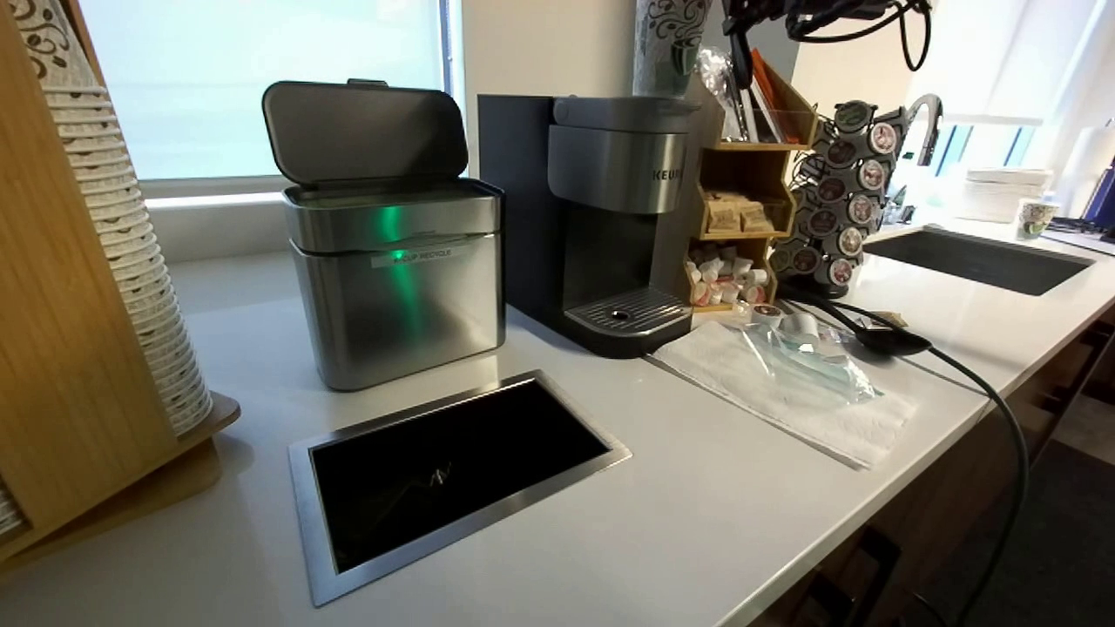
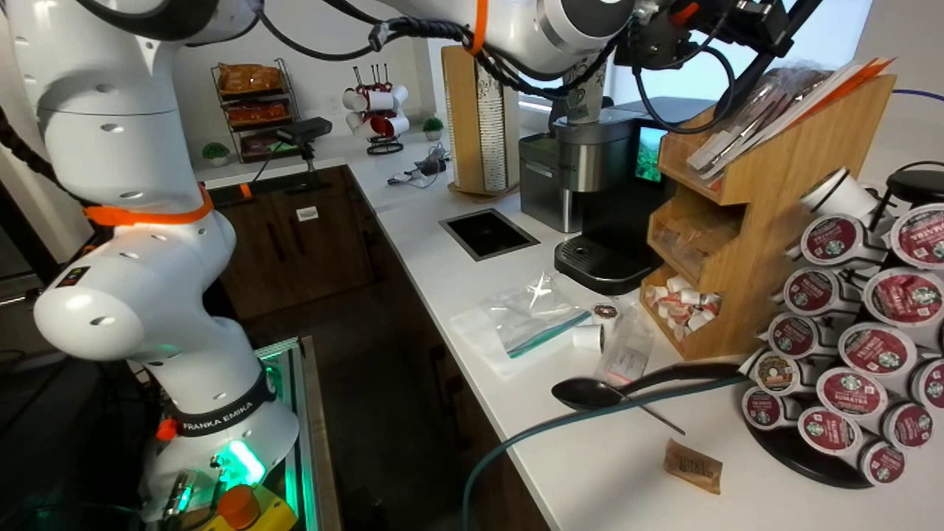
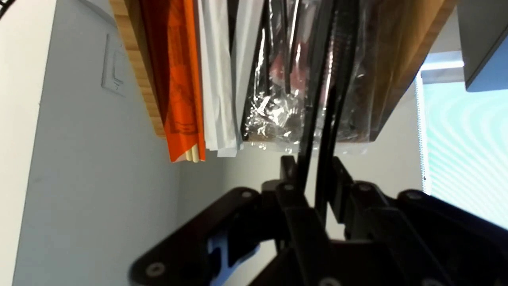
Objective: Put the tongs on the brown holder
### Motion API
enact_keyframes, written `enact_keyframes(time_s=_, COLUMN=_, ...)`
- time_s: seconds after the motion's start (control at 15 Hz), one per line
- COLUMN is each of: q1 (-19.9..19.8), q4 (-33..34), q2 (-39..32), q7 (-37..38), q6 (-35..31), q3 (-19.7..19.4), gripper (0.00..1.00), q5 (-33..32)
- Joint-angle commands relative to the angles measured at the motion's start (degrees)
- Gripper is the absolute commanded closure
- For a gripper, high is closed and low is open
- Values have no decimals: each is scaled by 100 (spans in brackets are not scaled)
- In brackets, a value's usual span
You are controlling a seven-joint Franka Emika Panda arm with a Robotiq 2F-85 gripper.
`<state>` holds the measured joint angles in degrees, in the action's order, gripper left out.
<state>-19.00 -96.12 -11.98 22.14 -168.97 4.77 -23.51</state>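
Gripper (image 3: 314, 166) has the tongs (image 3: 311, 119) pinched, long axis slanting down from it toward the holder's (image 2: 796, 177) top bay (image 2: 686, 164), so next is likely lowering.

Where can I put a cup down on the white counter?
There's bare white counter between the framed hole and the napkin, and more between the cup stack and the steel bin. It's crowded on the napkin, with a clear bag, and in the brown holder, where orange and white packets stick out.
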Motion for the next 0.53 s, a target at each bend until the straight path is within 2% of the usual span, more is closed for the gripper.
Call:
enact_keyframes(time_s=0.0, q1=47, q4=530, q2=-381, q7=92, q6=145, q3=-46, gripper=94, q5=-14)
enact_keyframes(time_s=0.2, q1=79, q4=472, q2=-386, q7=130, q6=50, q3=-119, gripper=94, q5=-141)
enact_keyframes(time_s=0.47, q1=143, q4=98, q2=-49, q7=169, q6=39, q3=-198, gripper=94, q5=-306)
